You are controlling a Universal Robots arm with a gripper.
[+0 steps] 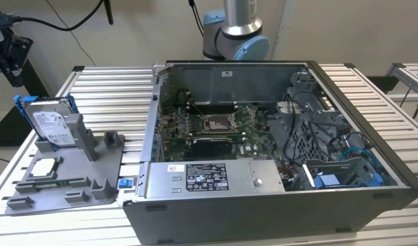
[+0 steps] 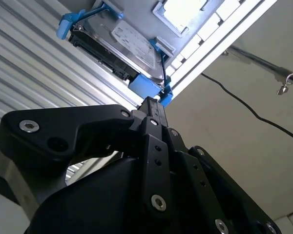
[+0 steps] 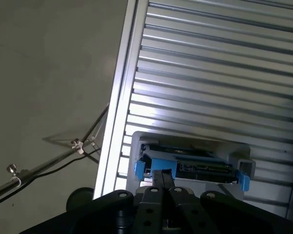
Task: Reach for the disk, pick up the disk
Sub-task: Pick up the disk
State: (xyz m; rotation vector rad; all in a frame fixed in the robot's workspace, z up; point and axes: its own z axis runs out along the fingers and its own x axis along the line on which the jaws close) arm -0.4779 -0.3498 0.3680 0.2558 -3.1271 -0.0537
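Observation:
The disk [image 1: 50,123] is a silver-grey hard drive with a white label in a bright blue frame. It stands on edge in a grey fixture [image 1: 92,169] at the exterior view's left. My black gripper [image 1: 15,77] hangs above the disk and further toward the exterior view's left, apart from it. Both wrist views look down along the fingers at the disk [image 2: 122,44] [image 3: 185,163]. The gripper [image 2: 154,103] [image 3: 161,174] is shut, its fingertips together with nothing between them.
The fixture also holds a small square silver chip [image 1: 45,166]. An open computer case [image 1: 264,143] takes up the middle and the exterior view's right of the slatted aluminium table [image 1: 113,87]. The arm's base [image 1: 235,36] stands behind the case. Cables hang near the gripper.

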